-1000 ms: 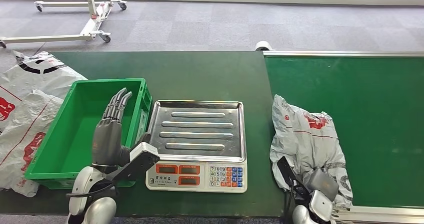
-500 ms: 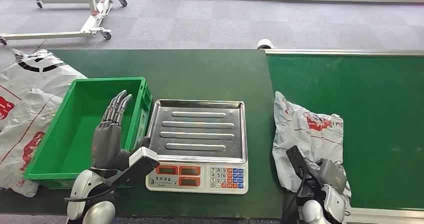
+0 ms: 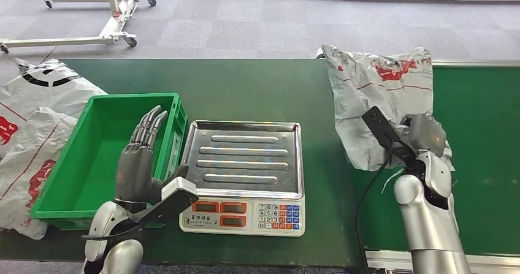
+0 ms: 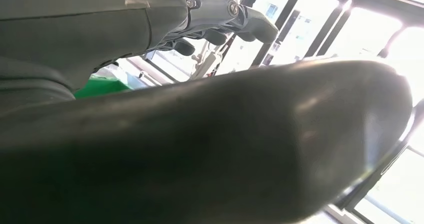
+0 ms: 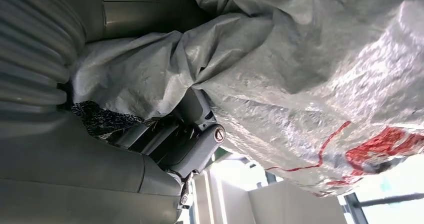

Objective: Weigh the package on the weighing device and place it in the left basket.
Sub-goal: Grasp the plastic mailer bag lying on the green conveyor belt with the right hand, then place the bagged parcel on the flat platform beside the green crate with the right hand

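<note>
A grey plastic package [image 3: 375, 96] with red print hangs lifted above the green table, to the right of the scale. My right hand [image 3: 423, 136] grips its lower edge; in the right wrist view the crumpled package [image 5: 310, 83] is bunched between the fingers [image 5: 195, 139]. The scale [image 3: 244, 176] has a bare steel tray and a keypad at its front. Left of it stands the green basket [image 3: 61, 191] with nothing in it. My left hand [image 3: 140, 160] is raised beside the basket's right wall, fingers straight and apart, holding nothing.
More grey and white bags [image 3: 34, 127] lie heaped left of the basket. A green conveyor belt [image 3: 484, 139] runs along the right side. A wheeled metal stand [image 3: 110, 22] is on the carpet beyond the table.
My right hand has risen from the table's front edge, lifting the package up off the belt. The left hand has stayed where it was.
</note>
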Tool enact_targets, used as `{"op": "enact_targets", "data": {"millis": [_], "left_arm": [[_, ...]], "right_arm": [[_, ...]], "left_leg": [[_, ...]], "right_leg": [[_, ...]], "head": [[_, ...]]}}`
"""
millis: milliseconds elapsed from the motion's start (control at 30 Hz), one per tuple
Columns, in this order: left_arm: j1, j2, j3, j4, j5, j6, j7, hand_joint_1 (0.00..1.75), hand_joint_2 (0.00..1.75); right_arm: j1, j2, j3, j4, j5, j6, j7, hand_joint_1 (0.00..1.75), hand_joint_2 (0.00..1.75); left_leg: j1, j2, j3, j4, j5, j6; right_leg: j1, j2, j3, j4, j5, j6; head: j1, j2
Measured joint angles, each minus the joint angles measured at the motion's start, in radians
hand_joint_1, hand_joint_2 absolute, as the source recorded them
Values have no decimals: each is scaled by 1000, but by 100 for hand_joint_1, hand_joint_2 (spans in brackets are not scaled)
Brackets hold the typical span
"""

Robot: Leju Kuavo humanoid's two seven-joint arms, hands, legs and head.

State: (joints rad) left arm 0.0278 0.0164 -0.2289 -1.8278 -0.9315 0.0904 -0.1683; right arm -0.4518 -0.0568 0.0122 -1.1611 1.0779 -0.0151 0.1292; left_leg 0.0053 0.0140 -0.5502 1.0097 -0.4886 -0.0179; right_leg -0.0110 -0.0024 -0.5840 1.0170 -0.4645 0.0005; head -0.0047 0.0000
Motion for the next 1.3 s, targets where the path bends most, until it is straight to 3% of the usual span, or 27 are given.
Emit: {"op": "enact_targets", "data": {"millis": [367, 433, 600, 700, 800, 1000, 1133, 1300], "left_arm": [[0, 0, 0, 3, -6, 1, -2, 0, 0], [-2, 0, 0, 4, -6, 4, -2, 0, 0], [-33, 9, -1, 20, 31, 19, -2, 0, 0], [-51, 14, -6, 38, 59, 34, -8, 0, 0], [-70, 15, -17, 45, 64, 47, -15, 0, 0], [-81, 15, -46, 22, 40, 61, 5, 0, 0], [-72, 20, -49, 5, 44, 75, 9, 0, 0], [-80, 36, -50, 6, 67, 75, -3, 0, 0]], "right_arm": [[-50, -33, 53, 10, 26, 3, -3, 175, 175], [-121, -44, 90, 43, 62, 18, -7, 175, 175], [-480, -39, 253, 247, 108, 117, -32, 175, 175], [-654, 14, 355, 386, 91, 182, -54, 175, 175], [-741, 107, 442, 502, 73, 207, -74, 175, 175], [-694, 316, 596, 613, -56, 166, -70, 175, 175], [-696, 370, 755, 613, -198, 176, -31, 175, 175], [-681, 393, 851, 618, -326, 171, -60, 175, 175]], "left_leg": [[0, -1, -4, 0, 1, 0], [0, 0, -10, 0, 1, 0], [-2, 2, -16, 0, 10, 0], [-1, 0, -18, 0, 13, -3], [2, 1, -17, 0, 13, -4], [4, 0, -17, -1, 13, -7], [4, -2, -19, -1, 13, -7], [4, -2, -19, 0, 13, -7]], "right_leg": [[-1, -1, -2, 0, 1, 0], [-2, 0, -5, 1, 2, 0], [-4, 2, -17, 3, 9, 0], [-3, 1, -18, 3, 10, -1], [0, 1, -18, 3, 10, -3], [4, 1, -20, 4, 10, -5], [5, -2, -19, 3, 10, -5], [4, -1, -19, 3, 10, -5]], "head": [[0, 0], [0, 0], [0, 0], [0, 0], [0, 0], [0, 0], [0, 0], [0, 0]]}}
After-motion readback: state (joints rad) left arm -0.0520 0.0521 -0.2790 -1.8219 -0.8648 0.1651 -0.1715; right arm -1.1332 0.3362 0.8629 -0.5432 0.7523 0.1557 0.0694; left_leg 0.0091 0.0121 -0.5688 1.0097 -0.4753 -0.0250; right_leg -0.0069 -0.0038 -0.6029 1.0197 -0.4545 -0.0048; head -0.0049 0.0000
